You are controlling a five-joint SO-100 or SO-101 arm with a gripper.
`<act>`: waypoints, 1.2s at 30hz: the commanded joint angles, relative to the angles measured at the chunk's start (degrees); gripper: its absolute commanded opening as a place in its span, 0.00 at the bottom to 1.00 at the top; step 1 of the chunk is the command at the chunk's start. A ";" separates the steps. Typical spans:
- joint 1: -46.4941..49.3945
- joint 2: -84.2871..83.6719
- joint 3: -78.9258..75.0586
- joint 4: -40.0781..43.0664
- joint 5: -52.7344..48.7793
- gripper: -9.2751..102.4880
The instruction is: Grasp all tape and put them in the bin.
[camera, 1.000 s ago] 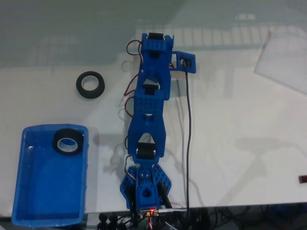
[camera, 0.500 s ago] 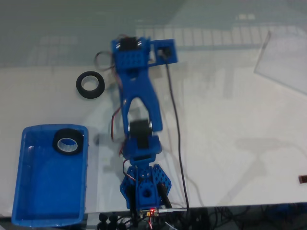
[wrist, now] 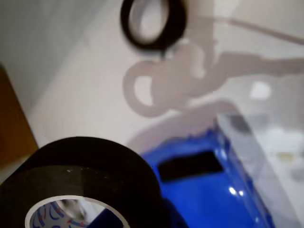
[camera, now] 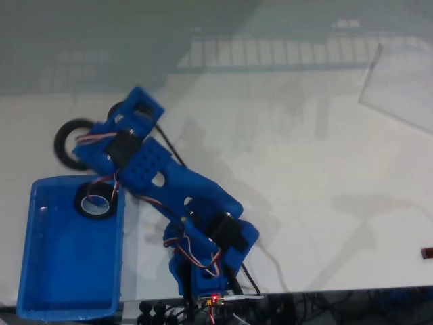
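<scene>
— Which step is this?
— Carrying: the gripper grips a black tape roll beside the blue bin; one roll lies in its far corner, another on the table.
— Next?
— Probably move over the bin and let go.

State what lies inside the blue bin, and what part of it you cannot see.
One black tape roll lies in the bin near its top corner in the fixed view. The blue arm covers part of that corner, so that patch is hidden.
</scene>
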 commanded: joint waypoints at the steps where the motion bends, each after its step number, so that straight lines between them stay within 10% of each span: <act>1: -8.00 2.02 0.09 0.18 0.62 0.08; 15: -29.27 2.90 15.47 -3.16 -3.43 0.08; 36: -16.08 3.78 17.40 -7.47 0.18 0.36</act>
